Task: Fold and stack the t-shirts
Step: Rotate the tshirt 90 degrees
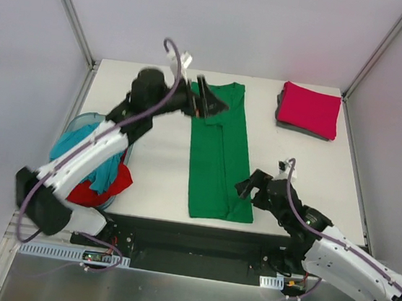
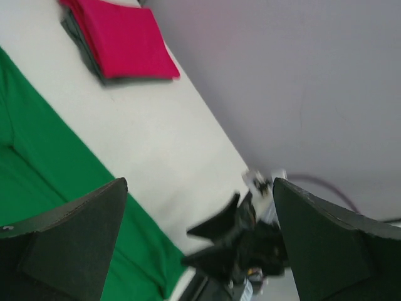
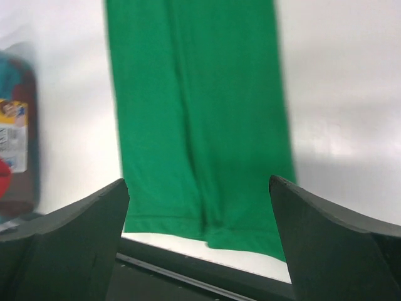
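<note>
A bright green t-shirt [image 1: 219, 152] lies folded lengthwise into a long strip down the middle of the table. My left gripper [image 1: 210, 102] hovers open over its far end, with nothing between the fingers. My right gripper [image 1: 249, 189] stands open just beside the shirt's near right corner, also holding nothing. At the back right a folded crimson-pink t-shirt [image 1: 309, 108] rests on a folded dark grey one [image 1: 301, 129]. The left wrist view shows this pile [image 2: 122, 37], the green cloth [image 2: 37, 163] and my right gripper [image 2: 241, 244]. The right wrist view looks along the green strip [image 3: 200, 113].
A translucent pale-blue tub [image 1: 88, 117] stands at the table's left edge, holding a crumpled teal shirt [image 1: 79, 140] and a red one [image 1: 106, 183]. The tub's side [image 3: 15, 125] appears blurred in the right wrist view. White walls enclose the table on three sides.
</note>
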You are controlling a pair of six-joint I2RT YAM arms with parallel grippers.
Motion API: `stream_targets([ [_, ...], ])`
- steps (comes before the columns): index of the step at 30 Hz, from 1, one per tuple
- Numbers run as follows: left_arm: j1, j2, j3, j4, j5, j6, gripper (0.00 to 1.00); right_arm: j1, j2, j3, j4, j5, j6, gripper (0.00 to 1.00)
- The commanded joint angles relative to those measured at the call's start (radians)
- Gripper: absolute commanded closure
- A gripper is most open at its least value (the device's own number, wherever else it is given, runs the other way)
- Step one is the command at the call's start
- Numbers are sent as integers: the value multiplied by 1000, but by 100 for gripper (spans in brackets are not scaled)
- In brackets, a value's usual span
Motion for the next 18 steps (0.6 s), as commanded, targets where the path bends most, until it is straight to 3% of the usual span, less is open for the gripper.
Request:
stream_targets([
  [1,-161,-257,-451,-90,-283,72,1,-14,-177,-118,-66,125,157,4],
  [5,-221,-408,-760,-108,-312,-93,1,-14,-339,-218,-77,96,214,4],
  [9,-273,-413,-892,-114,-255,-155,1,-16,-407,-268,-83,67,243,4],
  [12,-321,-379,-939,-102,-263,-205,3,-17,-372,-264,-108,54,266,4],
  [16,-374,-329,-969,-40,-266,-254,12,-16,-247,-229,-108,10,245,4],
  [18,-385,-300,-969,-26,-266,-264,25,-16,-179,-201,-128,1,243,4],
])
